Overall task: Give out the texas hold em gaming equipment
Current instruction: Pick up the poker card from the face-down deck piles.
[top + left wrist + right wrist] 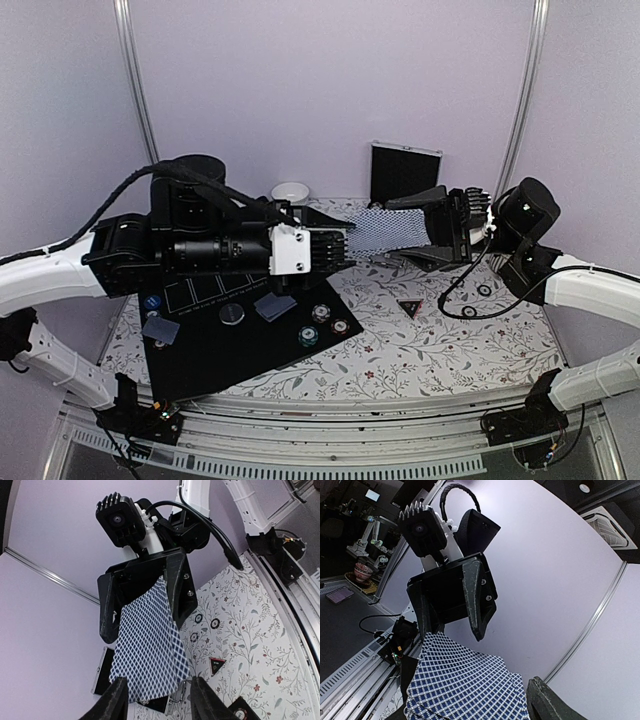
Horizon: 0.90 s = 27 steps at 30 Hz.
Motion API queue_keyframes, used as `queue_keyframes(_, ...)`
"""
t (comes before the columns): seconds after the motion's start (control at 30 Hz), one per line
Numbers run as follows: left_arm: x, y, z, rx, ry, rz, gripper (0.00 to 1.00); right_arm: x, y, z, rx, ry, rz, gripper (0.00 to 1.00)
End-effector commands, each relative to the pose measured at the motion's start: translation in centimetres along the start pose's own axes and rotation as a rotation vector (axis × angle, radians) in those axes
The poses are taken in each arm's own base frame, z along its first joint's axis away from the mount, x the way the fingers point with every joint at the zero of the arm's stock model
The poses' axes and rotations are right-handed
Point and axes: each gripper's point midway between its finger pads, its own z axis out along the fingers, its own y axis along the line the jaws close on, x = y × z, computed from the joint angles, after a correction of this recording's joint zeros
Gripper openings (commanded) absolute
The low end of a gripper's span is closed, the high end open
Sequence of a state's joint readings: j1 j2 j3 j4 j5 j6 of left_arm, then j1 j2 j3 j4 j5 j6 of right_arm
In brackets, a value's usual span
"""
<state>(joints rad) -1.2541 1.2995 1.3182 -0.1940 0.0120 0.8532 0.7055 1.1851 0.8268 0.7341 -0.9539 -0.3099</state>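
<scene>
Playing cards (385, 228) (clear above the table (420, 345)): left tool (340, 246) and right tool (428, 236) grip opposite edges.

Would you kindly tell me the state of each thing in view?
Stack of blue-grey patterned playing cards: held in mid-air between both grippers.
Left gripper: closed on the stack.
Right gripper: closed on the stack.
Silver-edged black case: standing upright at the back.
Black-red triangular marker: lying flat on the table.
Round grey button: lying on the black mat.
</scene>
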Motion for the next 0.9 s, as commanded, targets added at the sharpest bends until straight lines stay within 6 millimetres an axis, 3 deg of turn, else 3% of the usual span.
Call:
queue_keyframes(0.0,-0.7,0.1,0.1,-0.001,0.004,0.018,0.44,-1.0,-0.5,-0.1,0.010,-0.020,-0.027,0.61)
queue_keyframes(0.33,-1.0,-0.3,0.6,-0.003,0.000,0.079,0.43,-0.9,-0.4,0.0,0.009,-0.019,-0.026,0.61)
queue_keyframes(0.47,-0.6,-0.1,0.5,-0.017,0.028,0.098,0.32,-1.0,-0.4,-0.1,0.009,-0.020,-0.026,0.61)
queue_keyframes(0.7,-0.4,0.3,-0.5,-0.033,0.043,0.107,0.38,-0.9,-0.4,-0.1,0.010,-0.018,-0.026,0.61)
queue_keyframes(0.87,-0.3,0.5,-0.9,-0.042,0.051,0.118,0.33,-0.9,-0.5,-0.1,0.012,-0.017,-0.026,0.61)
